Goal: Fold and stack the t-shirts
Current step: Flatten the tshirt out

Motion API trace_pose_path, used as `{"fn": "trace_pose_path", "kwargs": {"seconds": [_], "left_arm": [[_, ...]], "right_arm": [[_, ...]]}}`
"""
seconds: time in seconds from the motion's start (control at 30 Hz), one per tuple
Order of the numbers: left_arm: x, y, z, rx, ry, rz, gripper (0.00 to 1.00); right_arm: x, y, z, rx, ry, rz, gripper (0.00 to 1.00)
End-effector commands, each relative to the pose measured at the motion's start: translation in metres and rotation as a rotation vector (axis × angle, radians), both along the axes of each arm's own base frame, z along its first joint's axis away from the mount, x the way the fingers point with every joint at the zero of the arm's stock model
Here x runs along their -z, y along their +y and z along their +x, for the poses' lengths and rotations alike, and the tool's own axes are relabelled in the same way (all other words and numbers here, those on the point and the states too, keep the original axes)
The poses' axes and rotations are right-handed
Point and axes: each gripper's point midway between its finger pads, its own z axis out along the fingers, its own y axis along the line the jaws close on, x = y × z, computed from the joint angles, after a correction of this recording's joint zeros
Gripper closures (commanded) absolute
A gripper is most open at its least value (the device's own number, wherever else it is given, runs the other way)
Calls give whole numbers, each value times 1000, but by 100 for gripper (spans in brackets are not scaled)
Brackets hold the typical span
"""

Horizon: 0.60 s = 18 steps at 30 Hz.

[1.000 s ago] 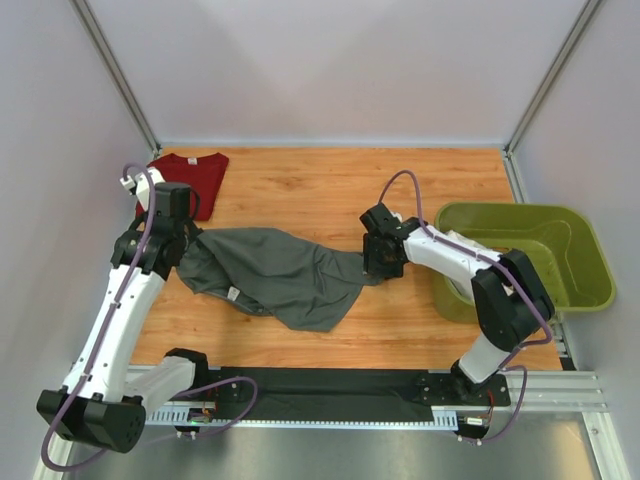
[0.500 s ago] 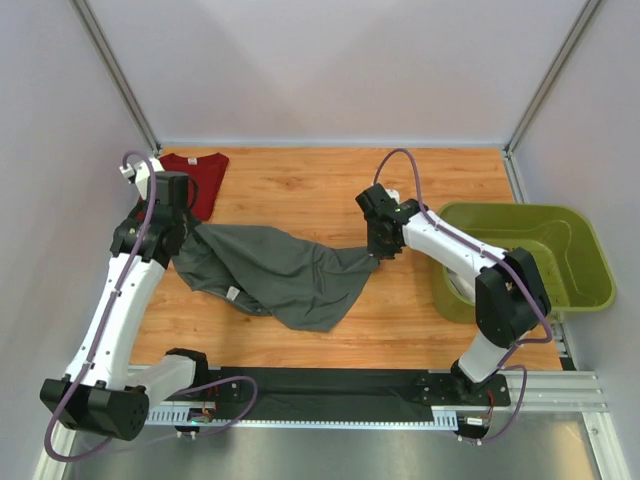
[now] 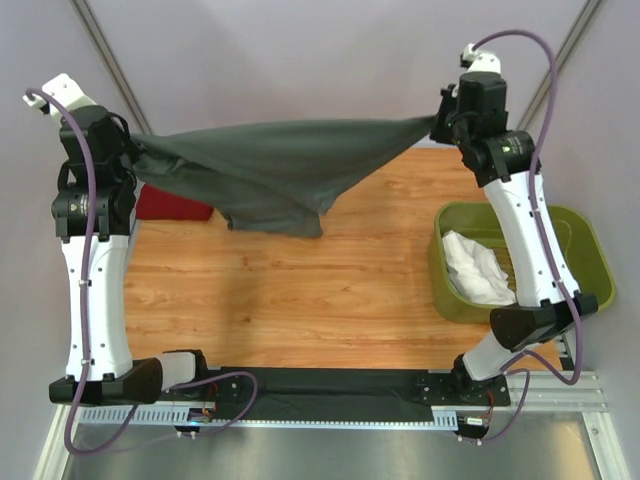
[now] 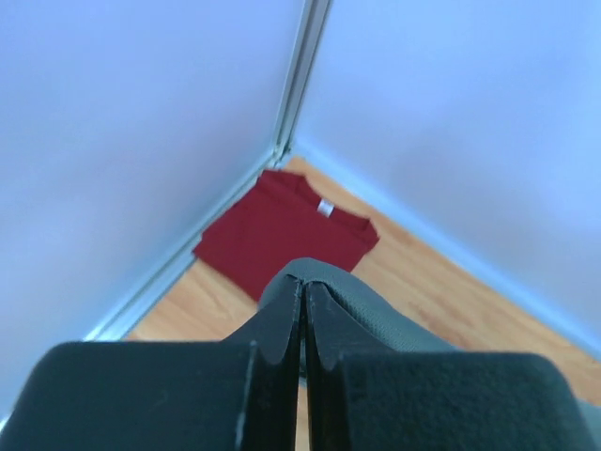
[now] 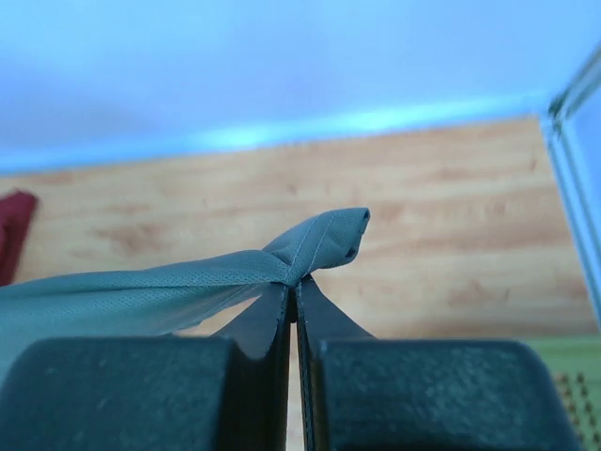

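Wooden tabletop [image 3: 300,290], grey t-shirt [image 3: 270,170], perhaps lilac walls [image 3: 320,60]

Hanging t-shirt [image 3: 280,165] spanning from left gripper [image 3: 134,151] to right gripper [image 3: 437,124] above the tabletop [image 3: 300,290], folded t-shirt [image 3: 170,206] on the far-left corner partly beneath it, basket [image 3: 520,208] at right edge, crumpled cloth [image 3: 478,270] inside.

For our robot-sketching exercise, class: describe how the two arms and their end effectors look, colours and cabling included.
The left arm and right arm have white tubular links and black joint housings; a purple cable loops alongside each. The left end effector and right end effector are matt black, with flat tapering fingers. No markings are legible.
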Motion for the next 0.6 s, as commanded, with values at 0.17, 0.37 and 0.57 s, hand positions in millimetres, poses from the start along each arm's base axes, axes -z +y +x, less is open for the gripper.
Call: {"fn": "trace_pose_path", "kwargs": {"seconds": [0.17, 0.37, 0.57], "left_arm": [[-95, 20, -8, -59, -217, 129, 100], [-108, 6, -13, 28, -258, 134, 100], [-82, -1, -27, 86, -161, 182, 100]], "right_arm": [[-113, -24, -12, 18, -305, -54, 100], [-111, -11, -22, -47, -300, 1, 100], [-46, 8, -40, -137, -75, 56, 100]]}}
